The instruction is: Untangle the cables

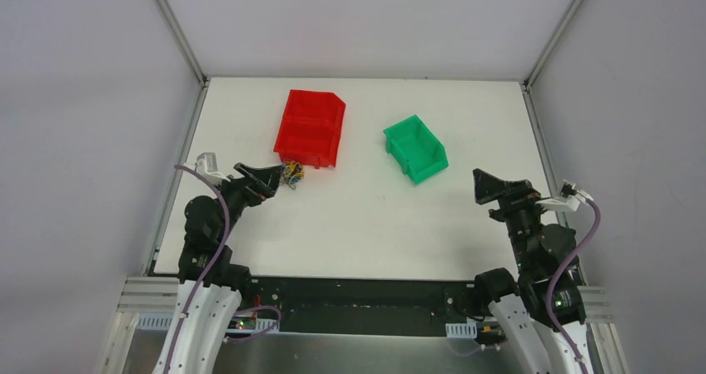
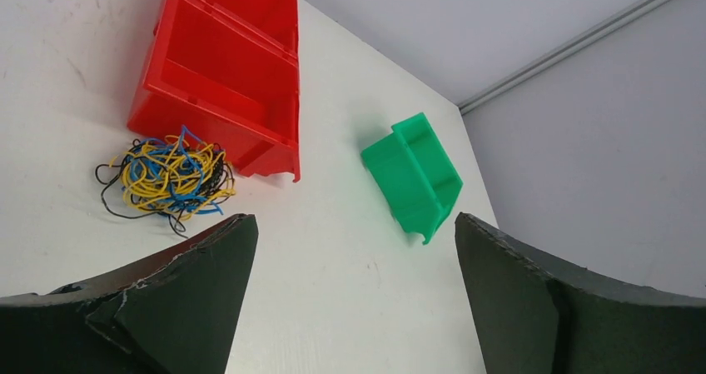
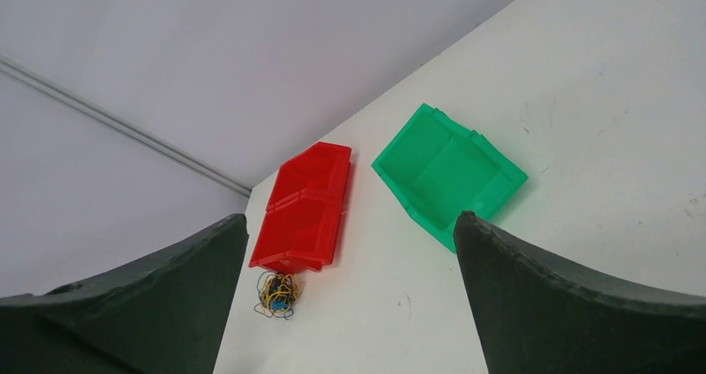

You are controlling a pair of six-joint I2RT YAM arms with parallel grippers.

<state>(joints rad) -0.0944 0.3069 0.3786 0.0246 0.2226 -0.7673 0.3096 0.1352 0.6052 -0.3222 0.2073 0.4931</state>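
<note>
While the overhead view reduces the cables [image 1: 292,174] to a speck at the tip of the left end effector [image 1: 270,177], its wrist view resolves yellow, blue and dark hair-thin loops: one loose clump on the worktop [image 2: 350,307], ahead-left of the wide-spread fingers, just beside the red bin [image 2: 225,82]. The right end effector [image 3: 350,220] gapes wide too, empty, well apart; from there, strands blur together.
</note>
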